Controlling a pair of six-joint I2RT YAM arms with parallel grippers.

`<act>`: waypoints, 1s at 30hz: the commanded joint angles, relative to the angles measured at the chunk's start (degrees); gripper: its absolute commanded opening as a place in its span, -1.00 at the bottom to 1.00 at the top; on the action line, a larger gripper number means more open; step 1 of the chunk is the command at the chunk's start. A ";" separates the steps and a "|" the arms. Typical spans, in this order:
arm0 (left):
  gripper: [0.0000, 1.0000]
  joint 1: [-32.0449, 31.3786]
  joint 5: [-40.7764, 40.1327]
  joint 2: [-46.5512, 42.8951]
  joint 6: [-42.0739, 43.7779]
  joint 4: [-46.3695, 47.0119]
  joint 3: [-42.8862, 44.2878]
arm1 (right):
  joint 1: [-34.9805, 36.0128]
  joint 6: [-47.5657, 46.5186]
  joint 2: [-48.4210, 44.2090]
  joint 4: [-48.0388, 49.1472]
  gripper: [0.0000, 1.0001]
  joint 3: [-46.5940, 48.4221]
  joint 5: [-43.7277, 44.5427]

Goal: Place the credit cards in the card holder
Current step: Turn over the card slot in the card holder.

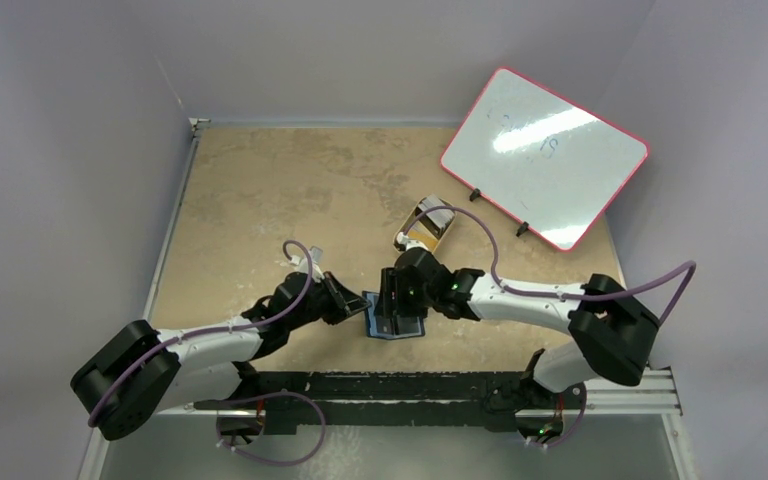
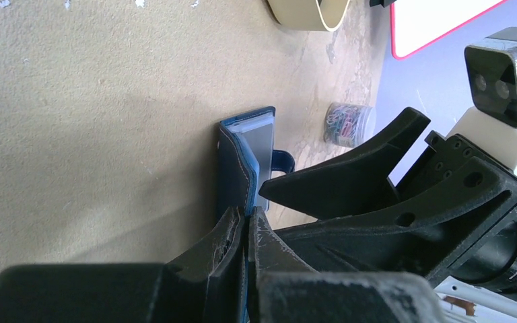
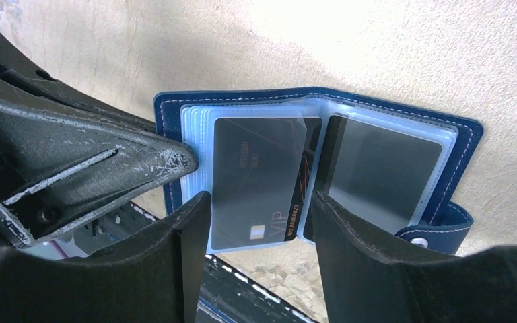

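Wallet (image 3: 377, 111) is held open near the bench's front edge, one flap clamped by the left hand (image 2: 249, 217). Black card (image 3: 252, 158) is seated in a sleeve, flanked by the right hand (image 3: 258, 219), fingers parted.

We read "VIP" and a serial beginning "NO" on the black card (image 3: 259, 182) in the card holder (image 3: 471, 134); faint blue scribbles on the whiteboard (image 1: 545, 155) are illegible
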 commanded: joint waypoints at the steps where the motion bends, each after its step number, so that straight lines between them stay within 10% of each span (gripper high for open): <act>1: -1.00 0.12 -0.41 -1.26 0.64 2.60 1.85 | 0.51 -0.45 0.45 0.38 0.18 2.84 0.43; 30: -1.00 0.08 -1.06 -2.18 1.97 -0.65 1.45 | 0.77 0.43 -1.28 -10.99 0.05 4.05 8.57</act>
